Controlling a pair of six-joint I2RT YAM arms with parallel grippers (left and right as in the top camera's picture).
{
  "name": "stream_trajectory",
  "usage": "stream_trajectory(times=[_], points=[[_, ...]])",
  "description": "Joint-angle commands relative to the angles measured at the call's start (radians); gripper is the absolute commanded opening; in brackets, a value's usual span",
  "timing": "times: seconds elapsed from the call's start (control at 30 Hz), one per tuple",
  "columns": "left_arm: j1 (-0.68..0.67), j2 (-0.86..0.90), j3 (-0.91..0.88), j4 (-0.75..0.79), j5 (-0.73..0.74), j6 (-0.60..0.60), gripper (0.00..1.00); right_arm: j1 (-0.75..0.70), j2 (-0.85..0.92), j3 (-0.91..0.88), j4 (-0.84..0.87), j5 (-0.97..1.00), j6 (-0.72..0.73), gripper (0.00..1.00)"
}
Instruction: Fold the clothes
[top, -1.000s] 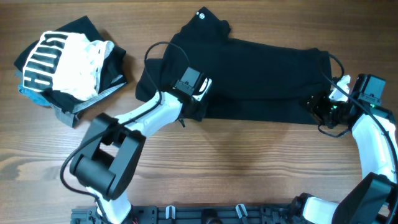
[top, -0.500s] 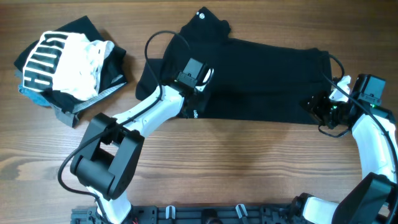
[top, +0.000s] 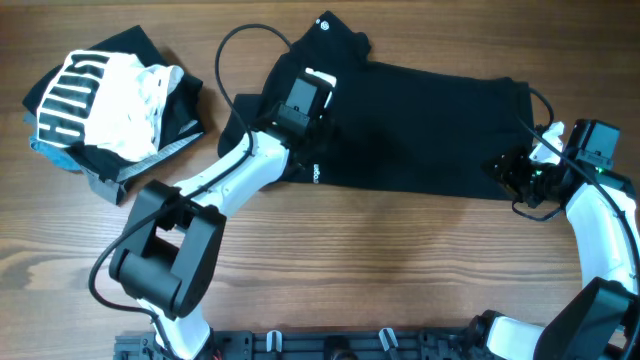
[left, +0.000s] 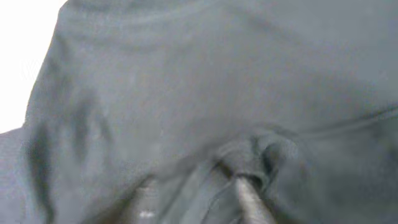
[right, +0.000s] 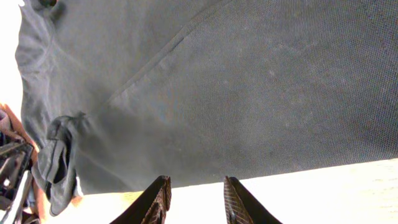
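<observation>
The black T-shirt (top: 430, 130) lies spread along the far edge of the desk (top: 400, 270). The left tool (left: 198, 196) opens over a bunched fold of it. The right tool (right: 196, 190) rests slightly parted at the shirt's right-hand border.

Setting: robotics lab bench. Evidence: wood-grain worktop (top: 400, 270); left arm (top: 230, 180) and right arm (top: 600, 225) (both cabled); black mounting rail (top: 330, 345).

wooden table (top: 400, 260) | black T-shirt (top: 430, 130) at centre | garment pile (top: 110, 100) at left
</observation>
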Motion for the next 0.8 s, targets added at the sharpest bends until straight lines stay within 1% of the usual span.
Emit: stream_trajectory(times=[0.0, 0.03, 0.07, 0.1, 0.13, 0.2, 0.23, 0.3, 0.33, 0.37, 0.4, 0.5, 0.6, 0.67, 0.77], points=[[0.002, -0.026, 0.082, -0.129, -0.018, -0.002, 0.59, 0.003, -0.007, 0.000, -0.002, 0.010, 0.001, 0.35], [0.001, -0.040, 0.097, -0.195, -0.018, -0.002, 0.59, 0.003, -0.007, 0.000, -0.002, 0.010, 0.002, 0.36], [0.001, -0.047, 0.099, -0.222, -0.016, -0.002, 0.57, 0.003, -0.007, 0.000, -0.002, 0.010, 0.002, 0.36], [0.002, -0.054, 0.099, -0.261, -0.014, -0.003, 0.48, 0.003, -0.007, 0.000, -0.002, 0.010, 0.001, 0.37], [0.002, -0.057, 0.099, -0.305, -0.015, -0.012, 0.37, 0.003, -0.007, 0.000, -0.002, 0.010, 0.002, 0.39], [0.008, -0.056, 0.099, -0.394, -0.015, -0.047, 0.11, 0.003, -0.007, 0.000, -0.002, 0.011, 0.001, 0.41], [0.016, -0.054, 0.098, -0.439, -0.015, -0.072, 0.04, 0.003, -0.007, 0.000, -0.002, 0.014, 0.002, 0.41], [0.039, -0.048, 0.096, -0.500, -0.015, -0.113, 0.04, 0.003, -0.007, 0.000, -0.002, 0.023, 0.001, 0.41], [0.053, -0.045, 0.094, -0.510, -0.015, -0.126, 0.07, 0.003, -0.007, 0.000, -0.002, 0.030, 0.002, 0.41], [0.069, -0.045, 0.090, -0.509, -0.013, -0.146, 0.17, 0.003, -0.007, 0.000, -0.002, 0.035, 0.000, 0.42], [0.084, -0.045, 0.083, -0.498, 0.005, -0.158, 0.23, 0.003, -0.007, 0.000, -0.002, 0.037, -0.001, 0.42], [0.128, -0.045, 0.054, -0.447, 0.090, -0.156, 0.25, 0.003, -0.007, 0.000, -0.003, 0.036, -0.001, 0.42], [0.165, -0.045, 0.000, -0.381, 0.142, -0.156, 0.29, 0.003, -0.007, 0.000, -0.007, 0.036, 0.002, 0.42], [0.181, -0.045, -0.039, -0.333, 0.193, -0.156, 0.34, 0.003, -0.007, 0.000, -0.010, 0.036, 0.001, 0.42], [0.187, -0.045, -0.087, -0.260, 0.245, -0.156, 0.44, 0.003, -0.007, 0.000, -0.010, 0.036, 0.000, 0.42]])
